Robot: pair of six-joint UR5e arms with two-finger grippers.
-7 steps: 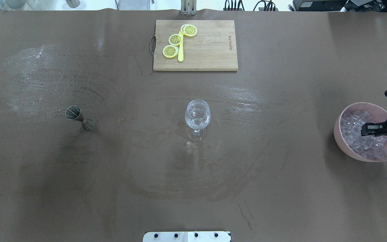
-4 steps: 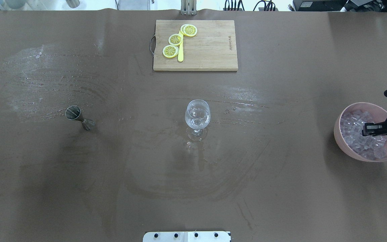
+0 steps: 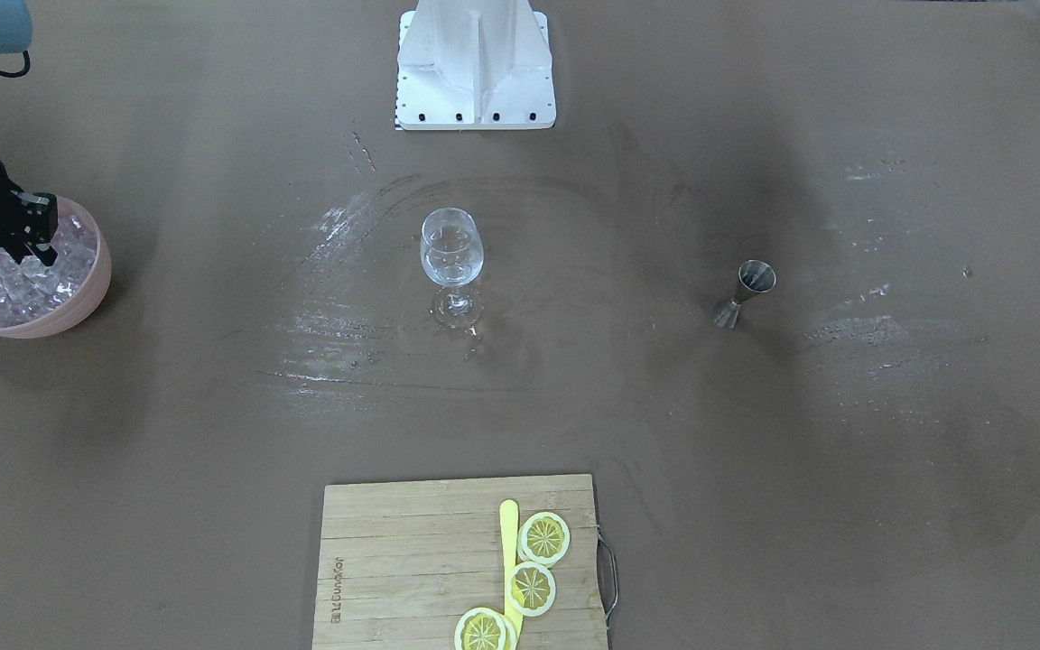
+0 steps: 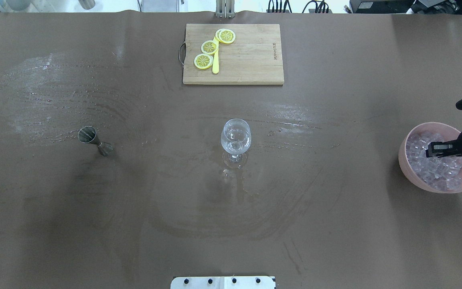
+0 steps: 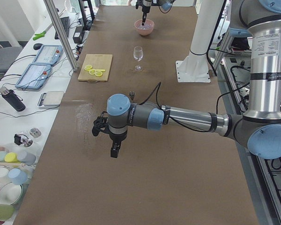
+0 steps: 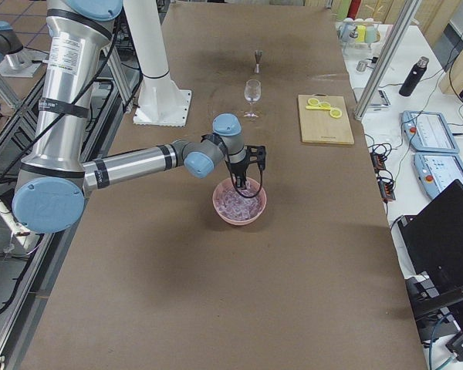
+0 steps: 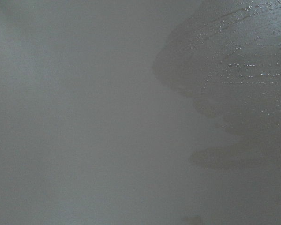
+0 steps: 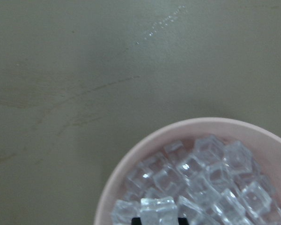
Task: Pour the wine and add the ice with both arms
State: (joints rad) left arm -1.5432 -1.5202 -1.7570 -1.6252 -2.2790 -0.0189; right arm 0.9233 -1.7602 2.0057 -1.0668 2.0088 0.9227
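Observation:
A pink bowl (image 4: 406, 168) at the table's right end holds the ice (image 4: 435, 170), a pile of small clear cubes. My right gripper (image 4: 431, 150) hangs over the bowl, just above the pile. In the right wrist view one ice cube (image 8: 157, 210) sits between its black fingertips, above the other ice (image 8: 215, 183). An upright clear wine glass (image 4: 236, 138) stands mid-table. Wine is out of view. My left gripper (image 5: 114, 153) points down over bare table at the left end; I cannot tell whether it is open or shut.
A steel jigger (image 4: 94, 141) stands left of the glass. At the far edge a wooden cutting board (image 4: 251, 60) carries lemon slices (image 4: 209, 47) and a yellow knife. A white post's foot (image 3: 475, 63) is at the near edge. Wet smears mark the brown table.
My right gripper has risen slightly over the bowl and shifted a little toward the table's middle. Nothing else has moved.

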